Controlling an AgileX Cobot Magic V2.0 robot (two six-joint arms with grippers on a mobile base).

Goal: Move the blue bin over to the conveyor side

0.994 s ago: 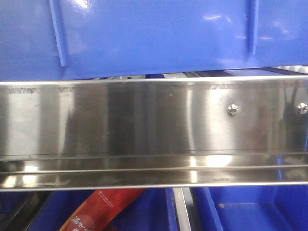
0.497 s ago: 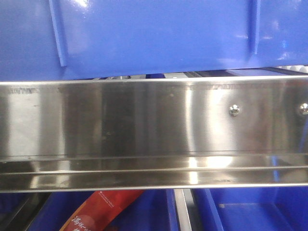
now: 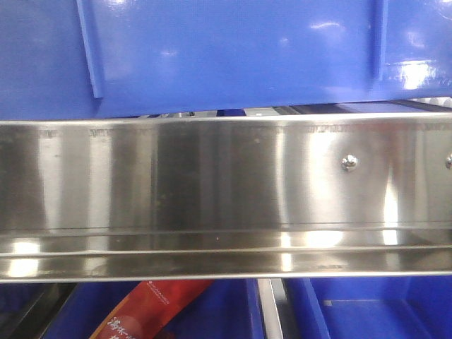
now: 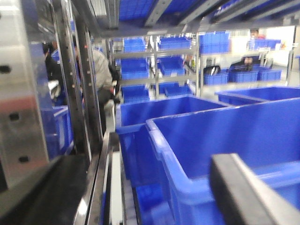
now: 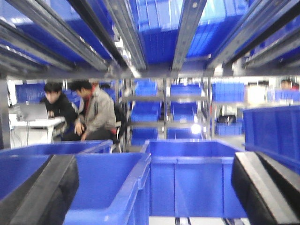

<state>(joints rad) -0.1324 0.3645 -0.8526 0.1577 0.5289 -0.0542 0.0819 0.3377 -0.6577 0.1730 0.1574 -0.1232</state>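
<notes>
The blue bin (image 3: 233,49) fills the top of the front view, its glossy ribbed wall just above a steel rail. In the left wrist view my left gripper (image 4: 149,176) is open, its dark fingers (image 4: 248,192) standing either side of the bin (image 4: 234,136) and its thick left rim. In the right wrist view my right gripper (image 5: 154,161) is open too, with the right rim of the bin (image 5: 108,178) between its fingers (image 5: 40,192). Neither gripper visibly presses on the rim. The conveyor is out of view.
A polished steel rail (image 3: 212,191) crosses the front view; below it are blue crates (image 3: 374,311), one with a red packet (image 3: 141,314). More blue bins (image 5: 187,178) stand ahead, shelf rails (image 5: 187,28) overhead, a steel upright (image 4: 23,93) at left, people (image 5: 96,112) beyond.
In the front view the bin's ribs and the rail's screws have all shifted slightly to the right together.
</notes>
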